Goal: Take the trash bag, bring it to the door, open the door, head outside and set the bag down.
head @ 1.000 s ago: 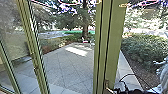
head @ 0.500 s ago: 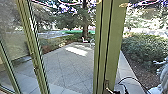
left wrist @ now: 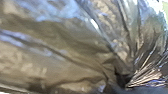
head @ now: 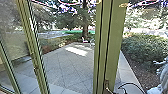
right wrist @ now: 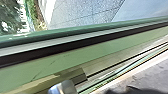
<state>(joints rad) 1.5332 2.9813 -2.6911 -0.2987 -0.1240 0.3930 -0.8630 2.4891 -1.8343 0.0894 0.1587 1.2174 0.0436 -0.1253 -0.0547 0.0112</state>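
Trash bag at your left wrist, green frame ahead.
Its folds seem gathered; whether your jaws are spread or pinching, I can't tell.

Sunlit patch on paved yard, bushes beside.

At our left wrist we see the shiny trash bag, creased and bunched; the green-framed door stands upright at one o'clock.
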